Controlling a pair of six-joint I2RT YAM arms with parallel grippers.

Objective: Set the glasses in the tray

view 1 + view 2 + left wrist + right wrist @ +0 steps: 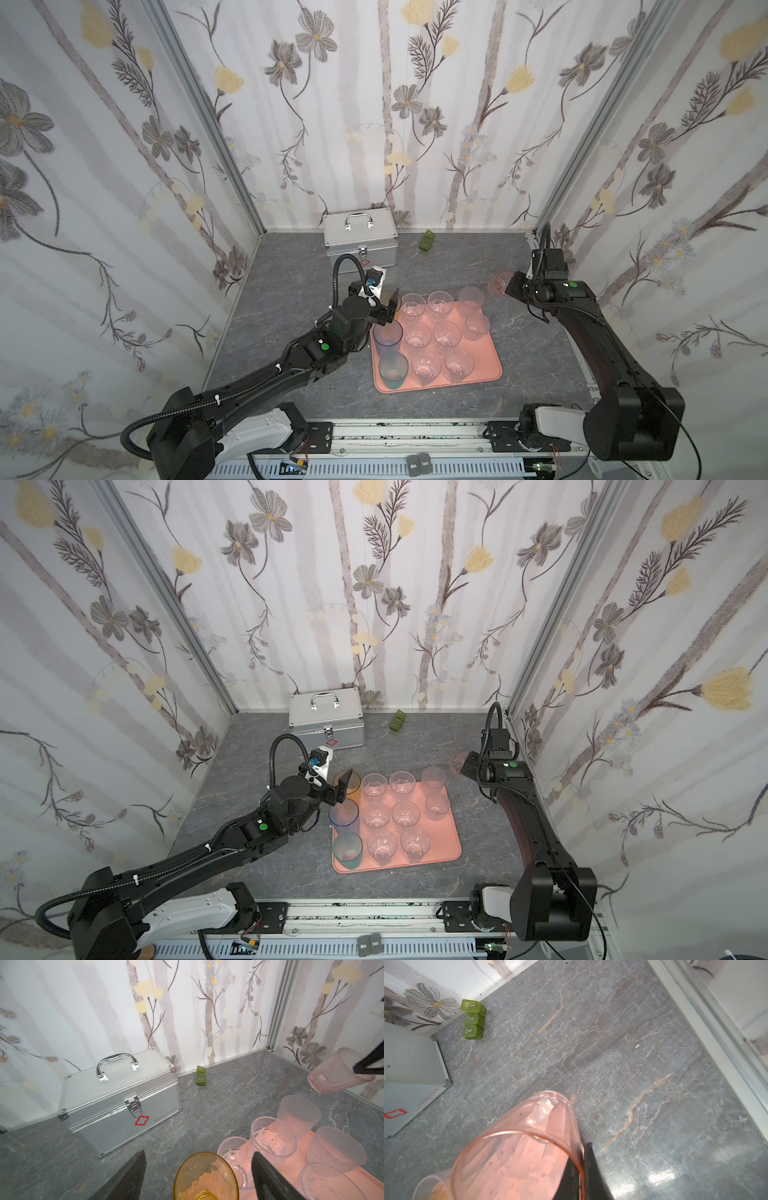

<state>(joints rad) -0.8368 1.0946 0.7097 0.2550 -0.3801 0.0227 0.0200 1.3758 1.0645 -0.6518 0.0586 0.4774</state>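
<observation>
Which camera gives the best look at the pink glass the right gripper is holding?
The left wrist view: the pink glass shows whole and tilted, with the right gripper pinching its rim. The right wrist view has the glass close but cropped. In both top views the glass is a small faint blur.

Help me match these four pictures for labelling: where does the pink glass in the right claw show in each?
A top view: pink glass just past the tray's far right corner.
A top view: same spot.
Left wrist: pink glass tilted, beyond the frosted glasses.
Right wrist: close up, rim pinched.
Shared landmark: green block by the back wall.
</observation>
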